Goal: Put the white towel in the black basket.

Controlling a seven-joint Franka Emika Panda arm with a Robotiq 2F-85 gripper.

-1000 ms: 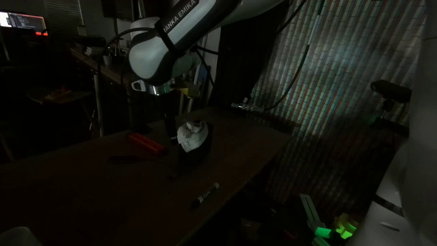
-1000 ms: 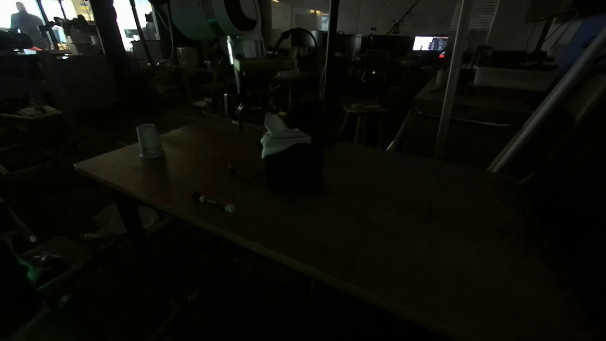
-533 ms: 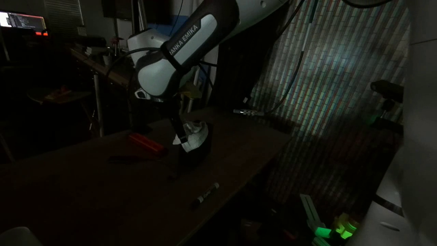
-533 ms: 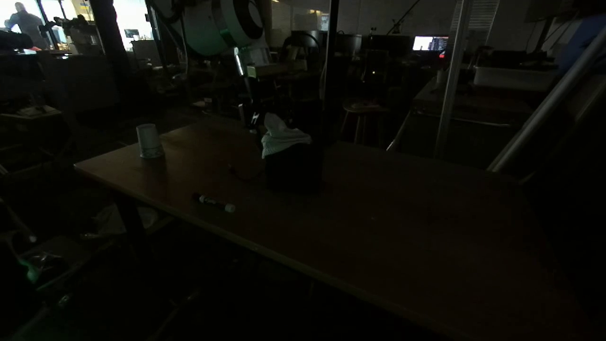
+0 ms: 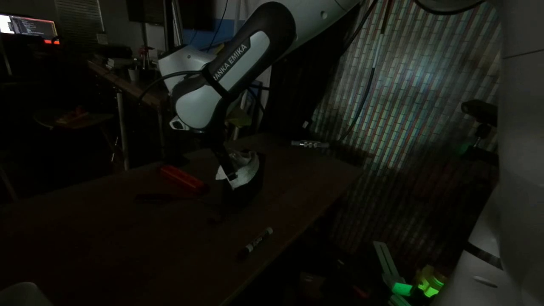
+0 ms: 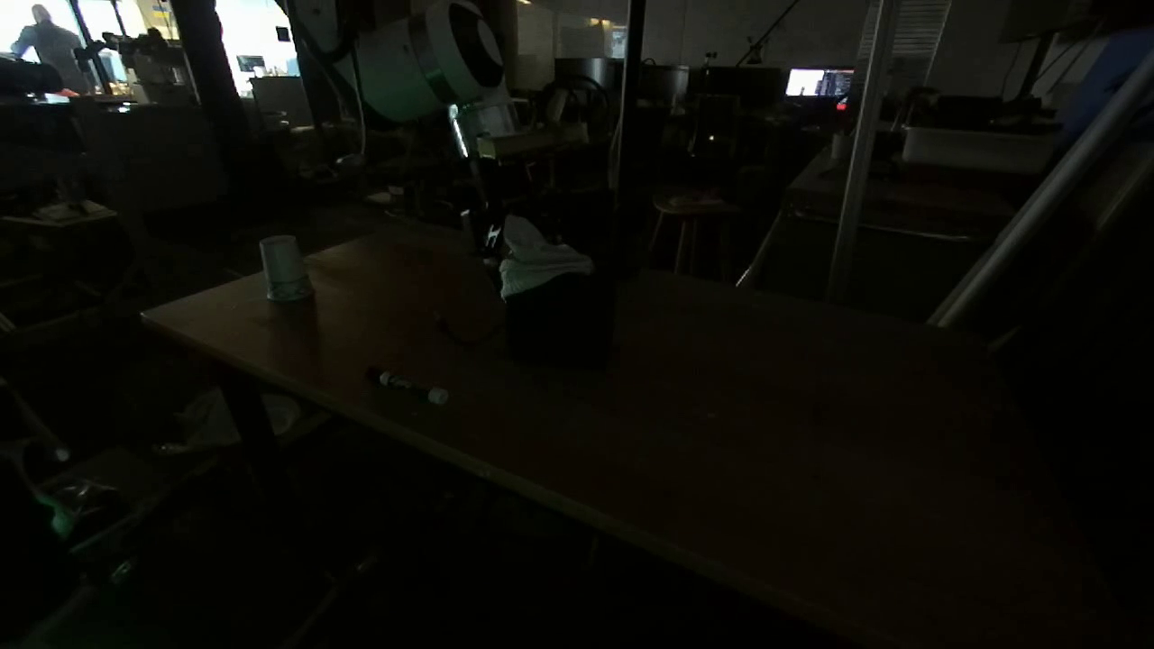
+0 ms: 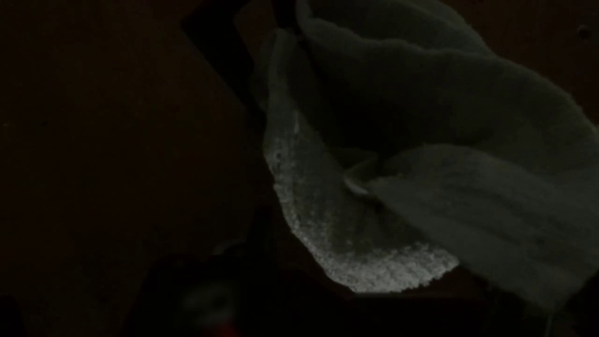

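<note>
White towel (image 6: 545,265) rumpled, draped over black basket (image 6: 563,326).

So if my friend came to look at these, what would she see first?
Probably the pale white-grey cloth towel, bunched at the top of the black box-shaped basket on the brown table, because so much around it is dark. In an exterior view, the big white-and-black robot arm slants down toward it. Low on the right there, a glowing yellow-green thing stands out too, though I can't tell what it is.
</note>
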